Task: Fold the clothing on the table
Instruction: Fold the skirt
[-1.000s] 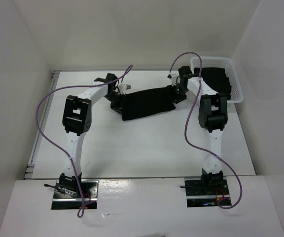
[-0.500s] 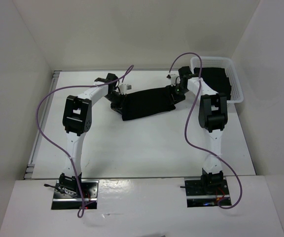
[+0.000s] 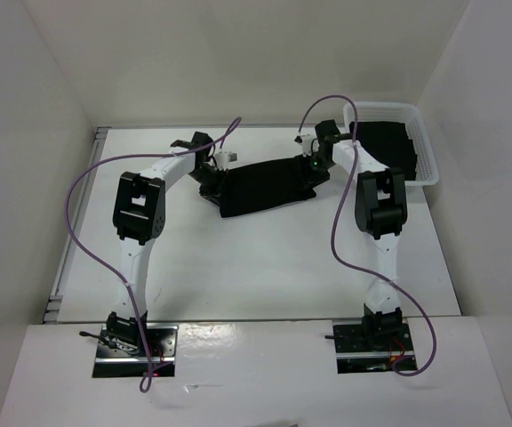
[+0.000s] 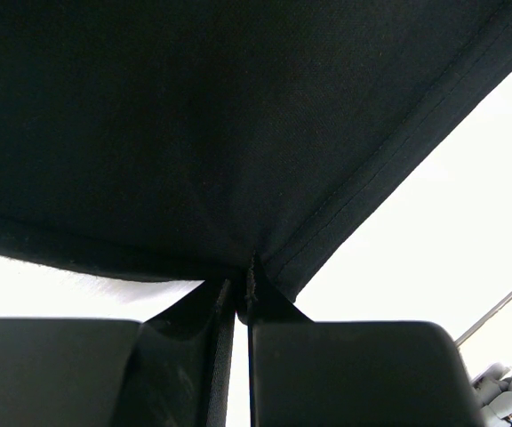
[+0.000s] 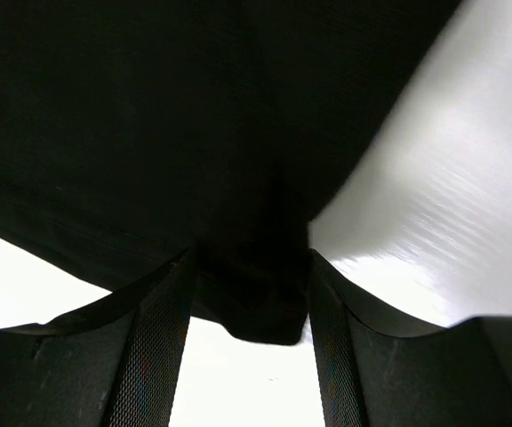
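The black clothing (image 3: 265, 185) lies stretched as a band across the far middle of the white table (image 3: 238, 267). My left gripper (image 3: 210, 181) is at its left end. In the left wrist view the jaws (image 4: 242, 286) are shut on a hemmed corner of the clothing (image 4: 194, 116). My right gripper (image 3: 315, 165) is at the right end. Its fingers (image 5: 163, 356) stand apart, and a rounded lobe of the clothing (image 5: 256, 302) hangs between them, reaching both inner faces.
A white lattice basket (image 3: 427, 158) stands at the back right corner, just right of the right arm, with dark fabric (image 3: 388, 142) inside. White walls enclose the table on three sides. Purple cables loop above both arms.
The right wrist has shifted a little to the left. The clothing's right end stayed where it was. The left arm stays put.
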`<state>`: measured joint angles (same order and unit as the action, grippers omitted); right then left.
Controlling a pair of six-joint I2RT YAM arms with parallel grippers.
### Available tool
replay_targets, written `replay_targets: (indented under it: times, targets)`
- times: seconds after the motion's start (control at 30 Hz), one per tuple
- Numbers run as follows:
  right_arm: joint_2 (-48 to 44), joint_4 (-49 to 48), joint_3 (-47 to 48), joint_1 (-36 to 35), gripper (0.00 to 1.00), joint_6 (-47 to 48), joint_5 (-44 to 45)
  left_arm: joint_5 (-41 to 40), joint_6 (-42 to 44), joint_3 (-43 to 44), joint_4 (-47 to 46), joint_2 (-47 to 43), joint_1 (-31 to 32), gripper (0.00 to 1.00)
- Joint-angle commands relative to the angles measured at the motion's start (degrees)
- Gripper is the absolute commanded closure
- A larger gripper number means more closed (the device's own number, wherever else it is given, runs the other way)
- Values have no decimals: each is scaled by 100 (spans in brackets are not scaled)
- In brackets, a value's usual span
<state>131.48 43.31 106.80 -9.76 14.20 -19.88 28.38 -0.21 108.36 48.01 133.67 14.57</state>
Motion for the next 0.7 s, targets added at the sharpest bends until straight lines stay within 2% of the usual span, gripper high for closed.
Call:
replay_targets:
  times: [0.0, 0.17, 0.67]
  targets:
    - [-52, 20, -46, -298, 43, 4, 194, -105, 144, -95, 226, -183, 46, 90]
    - [-52, 20, -46, -535, 44, -49, 344, -105, 144, -95, 226, -183, 46, 90]
    - [-211, -95, -213, -422, 44, 4, 705, -105, 144, -95, 226, -183, 46, 90]
